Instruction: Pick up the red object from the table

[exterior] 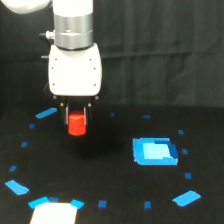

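nearby, claw point(76, 116) grips the red object point(77, 125) above the table point(110, 170); blue patch point(155, 151) well apart.

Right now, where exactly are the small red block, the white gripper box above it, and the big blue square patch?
small red faceted block point(76, 125), exterior view, front face.
white gripper housing point(75, 70), exterior view, front panel.
large blue square patch point(155, 151), exterior view, its middle.

A robotics lab test cell: a black tabletop point(115, 170) marked with small blue tape marks point(102, 203) and a dark cloth backdrop point(160, 50) behind.
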